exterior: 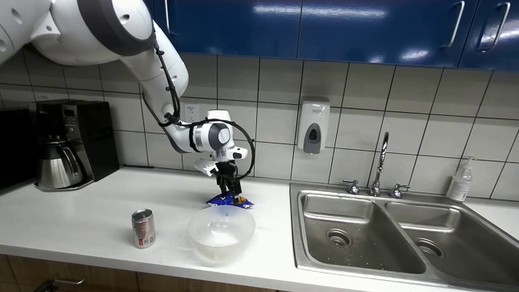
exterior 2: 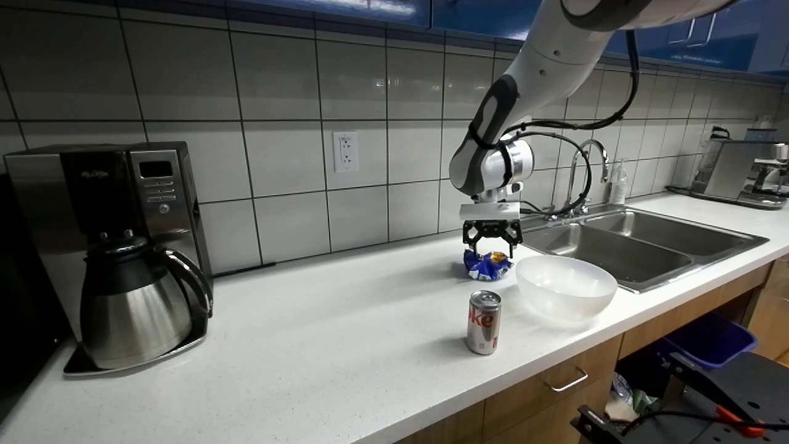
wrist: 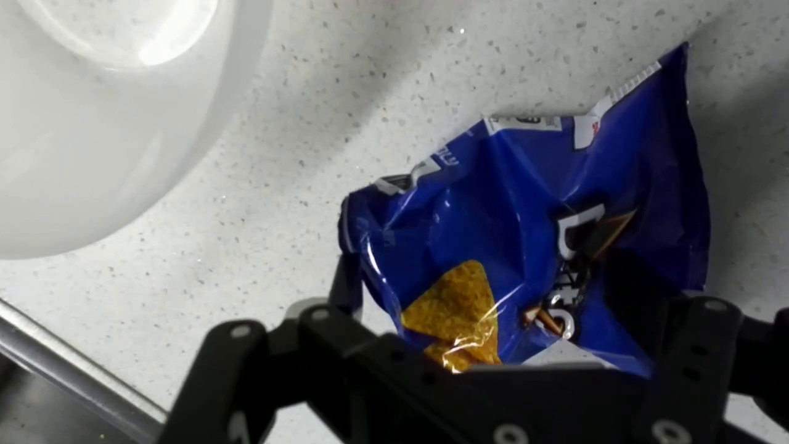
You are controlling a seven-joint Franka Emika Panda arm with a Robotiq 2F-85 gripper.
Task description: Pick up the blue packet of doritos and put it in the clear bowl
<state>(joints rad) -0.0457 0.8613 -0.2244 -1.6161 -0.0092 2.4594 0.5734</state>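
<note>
The blue packet of doritos (exterior: 219, 199) lies crinkled on the white counter; it also shows in an exterior view (exterior 2: 484, 267) and in the wrist view (wrist: 468, 209). The clear bowl (exterior: 221, 239) stands beside it, nearer the counter's front edge; it also shows whitish in an exterior view (exterior 2: 567, 299) and at the upper left of the wrist view (wrist: 123, 172). My gripper (exterior 2: 493, 251) points down at the packet with its fingers wide apart. In the wrist view the gripper (wrist: 487, 277) has its left finger beside the packet's edge and its right finger over the packet's dark side.
A silver-and-red can (exterior: 143, 229) stands near the front edge, left of the bowl in both exterior views. A steel double sink (exterior: 298, 227) lies to the right, with a faucet (exterior: 377, 174) behind. A coffee maker (exterior 2: 166, 203) stands at the left. A tiled wall is close behind the gripper.
</note>
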